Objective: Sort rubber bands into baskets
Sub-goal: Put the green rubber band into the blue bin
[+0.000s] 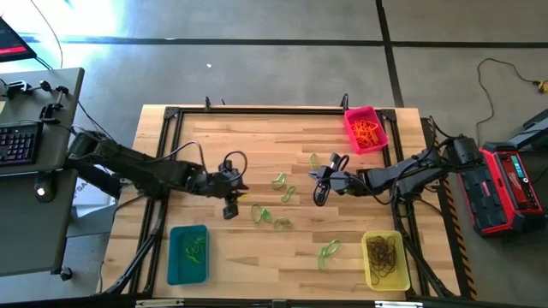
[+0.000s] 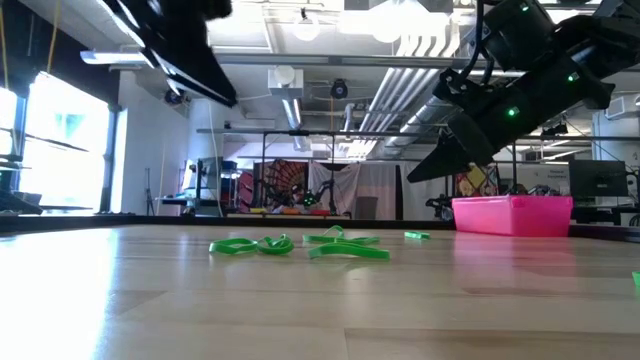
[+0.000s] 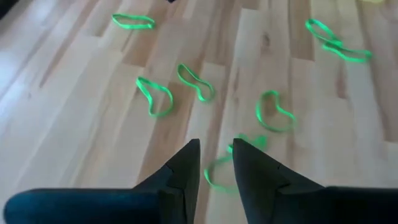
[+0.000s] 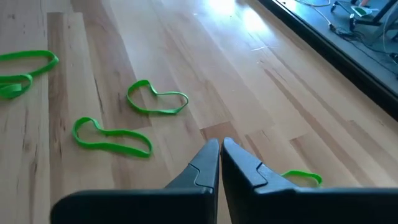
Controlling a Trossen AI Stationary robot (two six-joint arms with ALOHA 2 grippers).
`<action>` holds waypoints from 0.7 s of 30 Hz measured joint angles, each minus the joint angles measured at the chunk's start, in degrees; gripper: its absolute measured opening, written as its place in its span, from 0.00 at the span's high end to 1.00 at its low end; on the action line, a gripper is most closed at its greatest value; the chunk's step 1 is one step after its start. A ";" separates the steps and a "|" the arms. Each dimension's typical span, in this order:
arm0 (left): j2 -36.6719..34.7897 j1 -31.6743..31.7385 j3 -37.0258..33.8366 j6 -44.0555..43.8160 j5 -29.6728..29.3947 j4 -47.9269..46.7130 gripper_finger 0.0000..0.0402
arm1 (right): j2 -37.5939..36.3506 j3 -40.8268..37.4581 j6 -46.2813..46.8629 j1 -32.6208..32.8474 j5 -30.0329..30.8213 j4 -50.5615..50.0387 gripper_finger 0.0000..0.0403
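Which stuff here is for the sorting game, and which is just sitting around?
For the job:
green rubber bands loose on the table
pink basket with orange bands
teal basket
yellow basket with dark bands

Just lying about:
keyboard
red case

The wooden table (image 1: 257, 248) has a black frame (image 1: 257, 109) round its edge. At nine o'clock stands a grey desk (image 1: 34, 214) with a keyboard (image 1: 19, 141). At three o'clock a red and black case (image 1: 512, 186) sits on the concrete floor (image 1: 257, 60), a cable (image 1: 497, 81) trailing at two o'clock.
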 joint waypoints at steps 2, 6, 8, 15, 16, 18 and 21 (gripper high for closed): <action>1.80 1.50 0.00 1.74 0.33 2.30 0.79 | 0.00 0.00 0.37 0.00 0.50 0.03 0.98; 5.75 4.41 0.00 5.17 1.69 7.44 0.81 | 0.00 0.00 0.44 -0.02 1.58 0.02 0.98; 7.91 5.69 0.00 7.14 1.74 10.52 0.82 | 0.00 0.00 0.47 -0.02 1.60 0.02 0.98; 15.30 10.39 0.00 13.33 2.48 19.99 0.90 | 0.00 0.00 0.47 0.06 1.60 0.17 0.91; 16.01 10.89 0.00 13.90 3.37 21.23 0.92 | 0.00 0.00 0.47 0.13 1.60 0.17 0.89; 17.35 11.44 0.00 14.87 4.82 22.97 0.96 | 0.00 0.00 1.49 0.13 1.56 0.18 0.86; 19.03 11.67 0.00 15.96 4.97 27.29 0.99 | 0.00 0.00 3.39 0.13 1.52 0.19 0.81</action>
